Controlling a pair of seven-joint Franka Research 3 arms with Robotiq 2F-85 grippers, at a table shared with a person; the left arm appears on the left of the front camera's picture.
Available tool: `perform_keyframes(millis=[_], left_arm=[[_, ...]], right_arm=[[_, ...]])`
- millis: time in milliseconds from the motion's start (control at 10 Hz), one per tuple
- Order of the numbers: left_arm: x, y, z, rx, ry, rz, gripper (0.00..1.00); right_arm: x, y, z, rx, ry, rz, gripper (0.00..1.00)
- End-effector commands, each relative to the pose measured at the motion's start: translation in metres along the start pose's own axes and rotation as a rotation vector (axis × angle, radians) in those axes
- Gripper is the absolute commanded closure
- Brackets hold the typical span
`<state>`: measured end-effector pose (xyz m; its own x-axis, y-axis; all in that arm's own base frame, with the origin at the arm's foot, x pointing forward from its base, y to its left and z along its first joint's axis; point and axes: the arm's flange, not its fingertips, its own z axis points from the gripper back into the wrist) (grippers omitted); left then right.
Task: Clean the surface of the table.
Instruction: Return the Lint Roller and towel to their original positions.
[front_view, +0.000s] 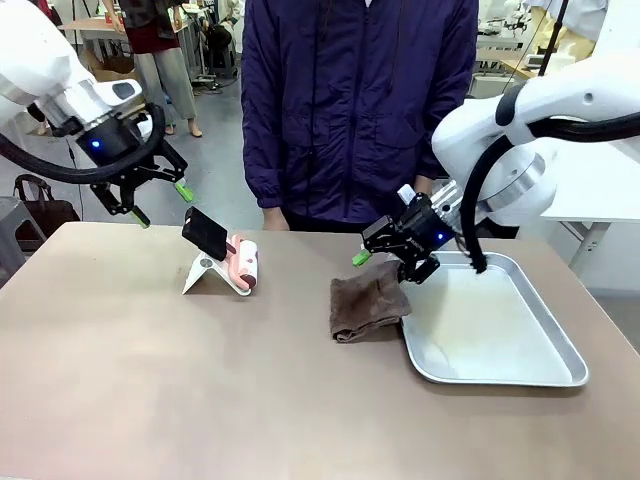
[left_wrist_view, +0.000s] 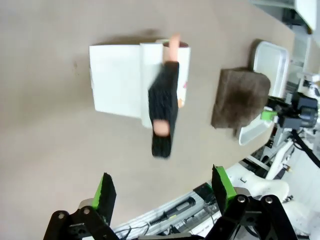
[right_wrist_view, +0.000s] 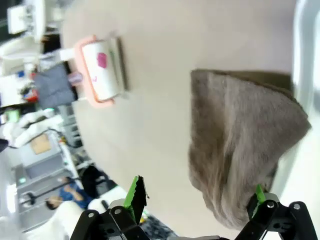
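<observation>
front: across table (front_view: 150, 380) toward person | wrists: look down close | shared: brown cloth (front_view: 368, 308)

A robotics lab: more white-topped workbenches (front_view: 600, 195) and cabled equipment stand behind the person (front_view: 355, 100).

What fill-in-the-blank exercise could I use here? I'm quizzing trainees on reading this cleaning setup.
1. The brown cloth lies folded on the table, one edge over the rim of the metal ____.
2. The right gripper hovers over the cloth with its jaws ____.
3. The left gripper holds ____.
4. The lint roller lies beside a white ____ carrying a black brush.

Missing words: tray; open; nothing; stand
</observation>
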<state>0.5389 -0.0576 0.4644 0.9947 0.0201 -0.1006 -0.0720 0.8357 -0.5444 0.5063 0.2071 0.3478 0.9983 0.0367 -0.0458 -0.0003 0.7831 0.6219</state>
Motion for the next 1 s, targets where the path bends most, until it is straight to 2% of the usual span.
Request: perform_keyframes(millis=[0, 100, 200, 400, 600, 800, 900], left_arm=[[-0.04, 0.009, 0.007, -0.054, -0.024, -0.067, 0.0], [-0.051, 0.012, 0.01, -0.065, -0.035, -0.087, 0.0], [-0.064, 0.017, 0.014, -0.082, -0.046, -0.103, 0.0], [-0.101, 0.04, 0.03, -0.159, 0.002, -0.166, 0.0], [-0.158, 0.084, 0.045, -0.229, 0.059, -0.182, 0.0], [-0.196, 0.126, 0.054, -0.389, -0.03, -0.181, 0.0], [-0.203, 0.145, 0.053, -0.488, -0.045, -0.206, 0.0]], right_arm=[[0.003, 0.032, 0.025, -0.32, 0.017, 0.043, 0.0], [0.007, 0.045, 0.035, -0.412, -0.003, 0.065, 0.0], [0.008, 0.055, 0.05, -0.407, -0.039, 0.084, 0.0], [-0.016, 0.052, 0.084, -0.243, -0.069, 0.082, 0.0], [-0.076, 0.021, 0.118, -0.037, -0.059, 0.025, 0.0], [-0.129, -0.013, 0.158, 0.173, -0.117, -0.016, 0.0], [-0.148, -0.037, 0.174, 0.27, -0.134, 0.002, 0.0]])
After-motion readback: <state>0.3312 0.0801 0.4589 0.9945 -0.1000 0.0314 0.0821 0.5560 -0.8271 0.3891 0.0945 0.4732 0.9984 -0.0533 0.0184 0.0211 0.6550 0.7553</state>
